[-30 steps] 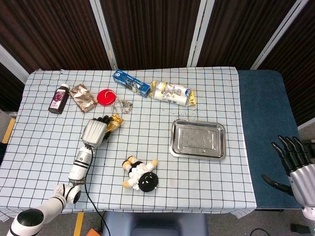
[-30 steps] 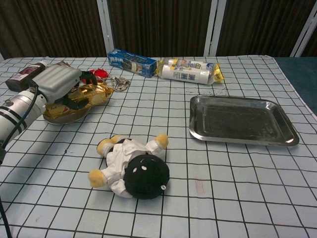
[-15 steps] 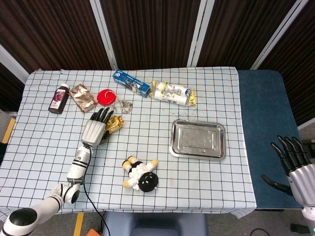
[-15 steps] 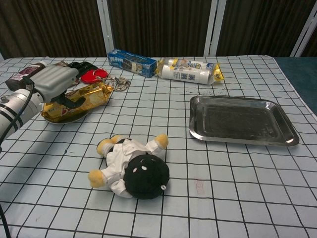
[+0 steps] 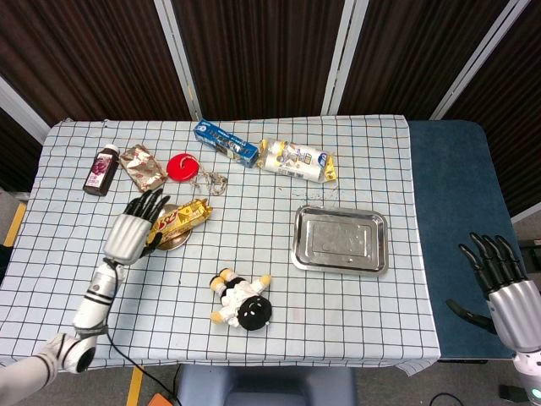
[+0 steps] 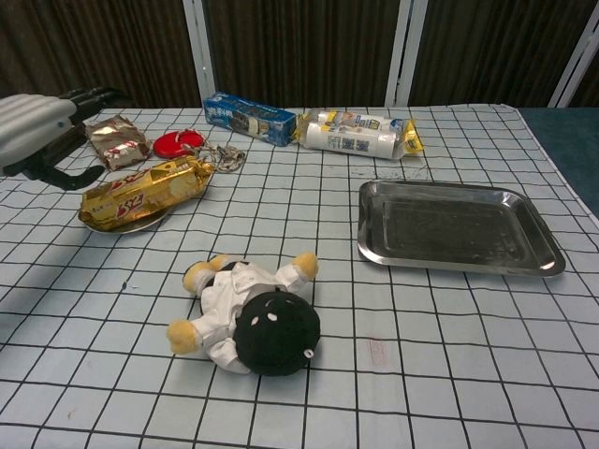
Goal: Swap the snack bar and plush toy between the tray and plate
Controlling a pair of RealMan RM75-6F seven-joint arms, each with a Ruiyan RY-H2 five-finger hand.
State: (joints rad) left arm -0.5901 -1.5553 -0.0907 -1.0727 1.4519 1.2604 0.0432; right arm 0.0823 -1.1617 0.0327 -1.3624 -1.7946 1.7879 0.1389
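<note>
snack bar point(image 5: 181, 216) | on plate point(image 6: 140, 224) | long axis left-right

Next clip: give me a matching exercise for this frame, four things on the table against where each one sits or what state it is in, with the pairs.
Things:
1. snack bar
2. plush toy
3. tray
4. left hand

Places or states:
a. lying on the cloth, between plate and tray
b. empty, on the right of the table
c. lying on the plate
d. open, holding nothing, left of the plate

Pairs: 1-c, 2-a, 3-b, 4-d
</note>
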